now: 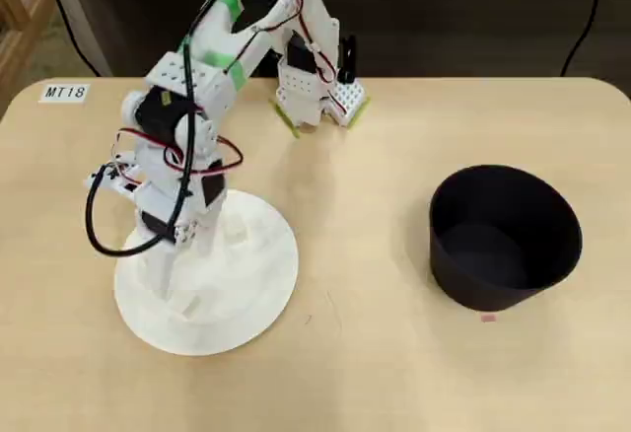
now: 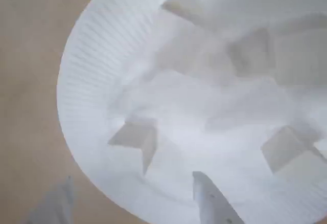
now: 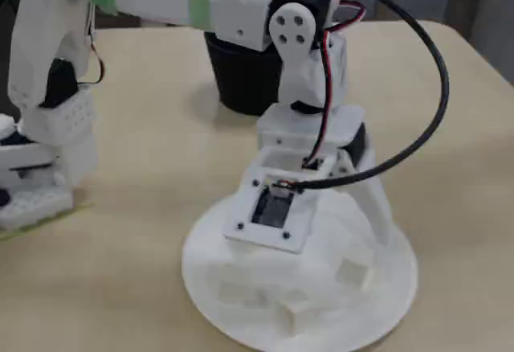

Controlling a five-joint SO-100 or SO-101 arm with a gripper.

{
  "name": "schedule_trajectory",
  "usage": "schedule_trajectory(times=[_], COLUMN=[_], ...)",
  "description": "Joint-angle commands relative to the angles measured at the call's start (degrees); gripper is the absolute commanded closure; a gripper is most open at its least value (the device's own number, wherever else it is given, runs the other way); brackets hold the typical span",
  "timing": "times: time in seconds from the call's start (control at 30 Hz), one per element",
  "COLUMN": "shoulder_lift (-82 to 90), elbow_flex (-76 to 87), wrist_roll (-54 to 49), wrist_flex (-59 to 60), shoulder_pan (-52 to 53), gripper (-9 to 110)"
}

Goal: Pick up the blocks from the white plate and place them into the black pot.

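Blocks (image 2: pixel 137 136) scattered on white plate (image 2: pixel 87 75), none in black pot (image 1: pixel 505 237), well apart. My gripper (image 2: pixel 138 203) poised over plate, jaws spread wide, empty. Risk: white-on-white, fingertip nudges cube aside, closes on nothing.

The white plate (image 2: pixel 87 81) looks like paper with a finely ribbed matt rim. The black pot (image 1: pixel 508 245) is smooth and matt. The bench (image 1: pixel 394 373) shows pale, smooth wood-look laminate.
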Motion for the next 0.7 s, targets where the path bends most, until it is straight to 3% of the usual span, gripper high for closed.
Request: schedule_trajectory(times=[0.0, 0.37, 0.67], shoulder_lift=[-1.8, -14.9, -17.8], elbow_flex=[-5.8, -23.8, -25.8], wrist_roll=[0.4, 0.5, 0.9], wrist_flex=[0.2, 8.0, 8.2], shoulder_pan=[0.5, 0.5, 0.2], gripper=[68, 72, 74])
